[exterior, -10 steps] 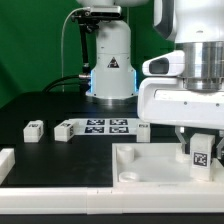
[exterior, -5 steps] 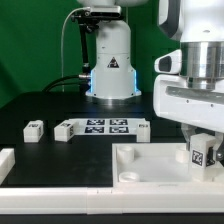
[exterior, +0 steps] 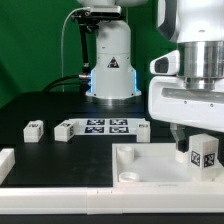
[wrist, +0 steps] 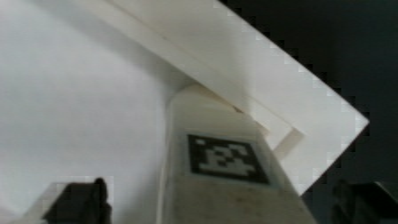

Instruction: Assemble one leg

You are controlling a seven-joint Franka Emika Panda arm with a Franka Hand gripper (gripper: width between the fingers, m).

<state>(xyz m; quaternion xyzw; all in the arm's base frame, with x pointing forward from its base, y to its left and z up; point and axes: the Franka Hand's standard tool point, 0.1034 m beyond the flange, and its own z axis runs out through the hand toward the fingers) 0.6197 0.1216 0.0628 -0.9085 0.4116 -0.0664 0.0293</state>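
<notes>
Tool's open fingers straddle small white stubby tagged plastic leg [exterior: 206, 158], long axis upright, directly over large white square panel [exterior: 150, 166] corner.

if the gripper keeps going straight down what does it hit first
Likely the white panel: the gripper points down open around the leg over its corner, so the fingers would meet it first. Depth is unclear.

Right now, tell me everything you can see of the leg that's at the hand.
The leg is a small white stubby block, plastic by its look, with a black-and-white square tag on its face. It stands roughly upright beneath the hand, over the large white panel near its corner on the exterior view's right. In the wrist view the leg runs long and pale with the tag facing the camera. Its lower end is hidden, so seating cannot be told.
</notes>
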